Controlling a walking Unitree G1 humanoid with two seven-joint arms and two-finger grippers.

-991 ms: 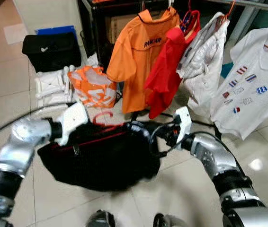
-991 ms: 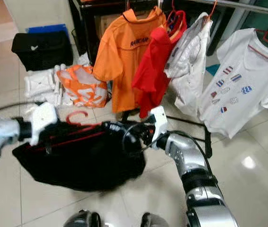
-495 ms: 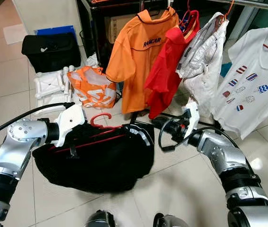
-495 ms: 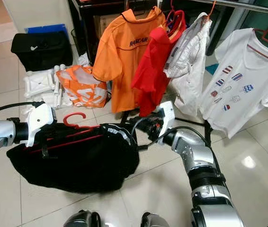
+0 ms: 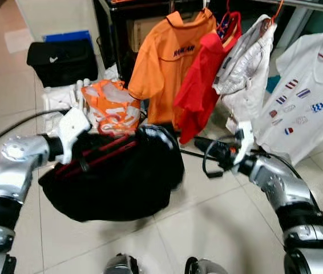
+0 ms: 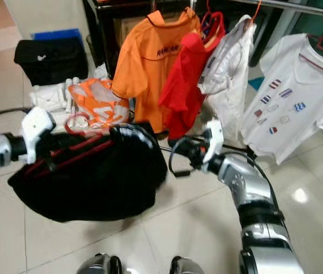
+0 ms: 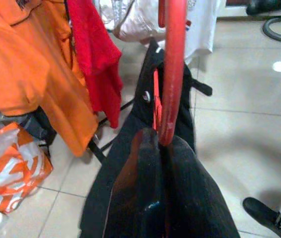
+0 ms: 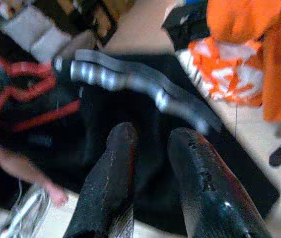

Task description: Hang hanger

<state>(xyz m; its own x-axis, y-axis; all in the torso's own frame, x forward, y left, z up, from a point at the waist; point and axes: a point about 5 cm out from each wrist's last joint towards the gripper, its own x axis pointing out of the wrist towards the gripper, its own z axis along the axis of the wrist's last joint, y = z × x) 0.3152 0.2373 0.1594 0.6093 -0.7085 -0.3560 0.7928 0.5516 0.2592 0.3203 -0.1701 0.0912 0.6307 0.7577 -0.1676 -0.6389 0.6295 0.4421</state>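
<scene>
A red hanger (image 5: 101,150) carries a black garment (image 5: 116,185) with red trim, held above the floor in front of me. My left gripper (image 7: 161,143) is shut on the hanger's red bar; in the left eye view its white wrist (image 5: 73,127) sits at the garment's left end. My right gripper (image 5: 200,142) hovers just right of the garment, apart from it, and in the right wrist view its fingers (image 8: 121,144) stand open with nothing between them. Behind, a clothes rail (image 5: 307,5) holds an orange shirt (image 5: 170,63), a red shirt (image 5: 201,85) and two white tops.
On the floor at the back left lie an orange plastic bag (image 5: 113,105), white foam pieces (image 5: 59,98) and a black bag (image 5: 61,60). A dark cabinet (image 5: 116,25) stands behind the orange shirt. The rack's black base bar (image 5: 193,153) runs along the floor under the clothes.
My right gripper has let go of the garment's end and drawn off to the right. My left arm has raised the hanger, and the garment's right end has swung up toward the hung clothes.
</scene>
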